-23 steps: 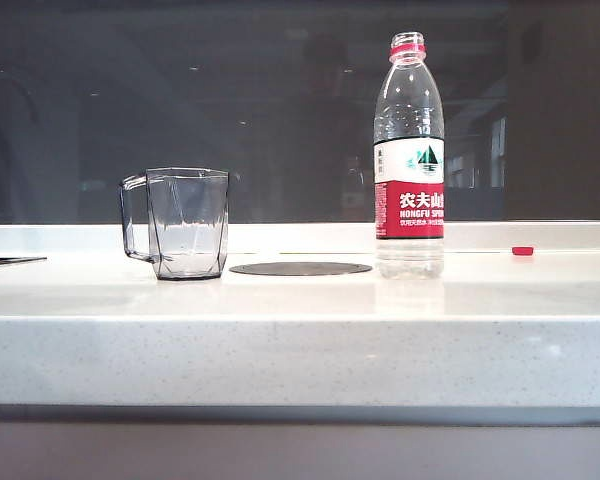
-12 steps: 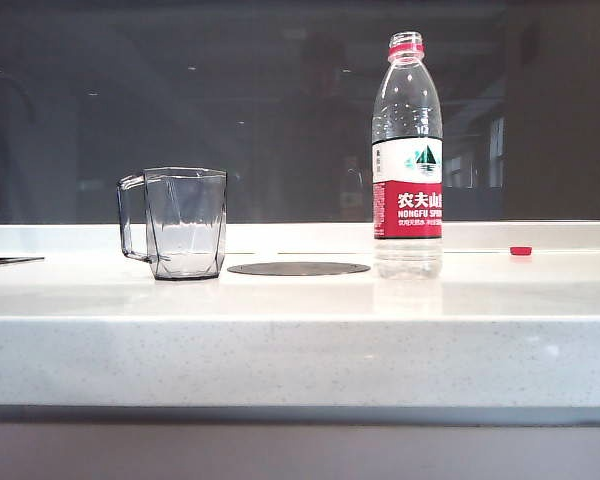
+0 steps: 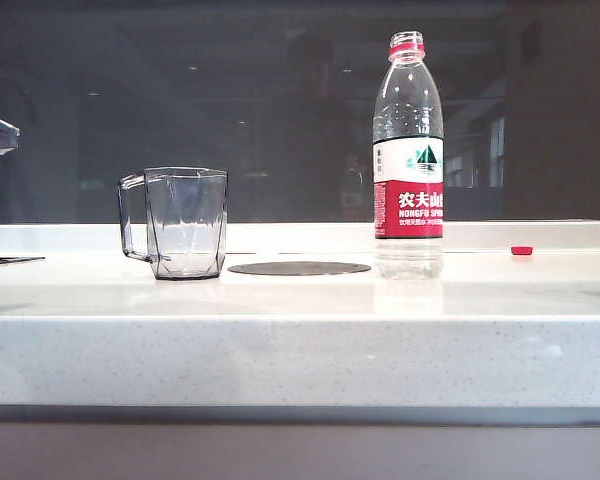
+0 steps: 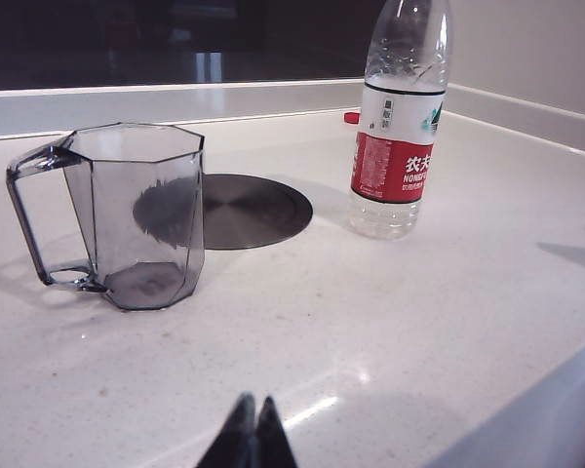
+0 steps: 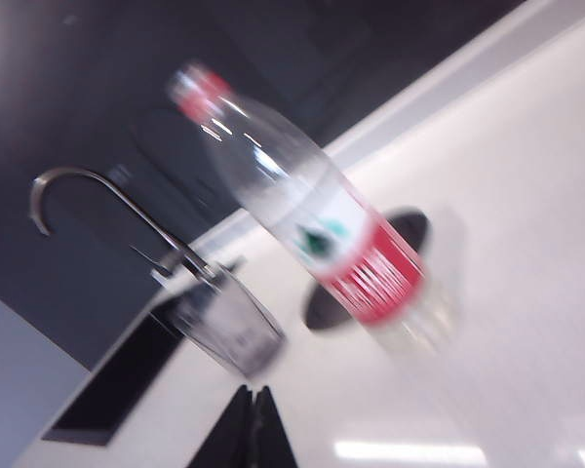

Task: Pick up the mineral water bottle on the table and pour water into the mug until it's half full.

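the mineral water bottle (image 3: pixel 408 160) stands upright on the counter (image 3: pixel 300 340), at 3 o'clock from the mug (image 3: pixel 176 222). both the left end effector (image 4: pixel 251 429) and the right end effector (image 5: pixel 251 421) are closed and empty; the right view is blurred. the right jaws should be opened before the label is approached squarely.

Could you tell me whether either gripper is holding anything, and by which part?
Nothing is held: left gripper and right gripper are shut, empty, short of bottle and mug.

Blurred mineral water bottle (image 5: pixel 322 234) beyond closed right end effector (image 5: pixel 253 429)

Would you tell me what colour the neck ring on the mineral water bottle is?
Red; the mineral water bottle shows it best in the exterior view.
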Controlling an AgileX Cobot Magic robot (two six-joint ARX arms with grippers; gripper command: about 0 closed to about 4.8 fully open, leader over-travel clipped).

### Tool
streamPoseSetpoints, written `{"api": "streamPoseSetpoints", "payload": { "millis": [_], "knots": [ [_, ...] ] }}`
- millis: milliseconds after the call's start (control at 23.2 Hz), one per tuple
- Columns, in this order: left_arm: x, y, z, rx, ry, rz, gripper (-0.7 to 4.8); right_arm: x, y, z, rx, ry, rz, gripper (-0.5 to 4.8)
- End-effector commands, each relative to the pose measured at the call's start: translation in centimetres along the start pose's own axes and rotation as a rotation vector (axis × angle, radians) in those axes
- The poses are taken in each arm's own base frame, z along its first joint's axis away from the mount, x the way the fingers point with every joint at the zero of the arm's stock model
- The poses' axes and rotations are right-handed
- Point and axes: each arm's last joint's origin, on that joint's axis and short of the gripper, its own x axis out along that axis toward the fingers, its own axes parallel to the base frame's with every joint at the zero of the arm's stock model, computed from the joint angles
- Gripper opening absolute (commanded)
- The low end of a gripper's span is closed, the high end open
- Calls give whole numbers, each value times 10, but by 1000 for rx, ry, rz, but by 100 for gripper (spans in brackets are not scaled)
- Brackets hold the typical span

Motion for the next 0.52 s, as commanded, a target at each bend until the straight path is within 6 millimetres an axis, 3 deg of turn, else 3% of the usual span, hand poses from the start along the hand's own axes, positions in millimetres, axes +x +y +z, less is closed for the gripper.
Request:
{"api": "streamPoseSetpoints", "payload": {
  "millis": [43, 173, 302, 388, 474, 518],
  "knots": [
    [0, 0, 2, 3, -12, 1, -4, -3, 29, 27, -154, -79, 20, -6],
    [0, 0, 2, 2, -12, 1, -4, 7, 59, 59, -287, -88, 4, -5],
    [0, 0, 2, 3, -12, 2, -4, 32, 58, 63, -376, 34, -50, -2],
    [0, 0, 2, 3, -12, 1, -4, 58, 50, 53, -375, 152, -35, 189],
    [0, 0, 2, 3, -12, 2, -4, 90, 41, 30, -418, 281, -47, 447],
    [0, 0, 2, 3, -12, 1, -4, 99, 39, 21, -442, 302, -85, 479]
  ]
}}
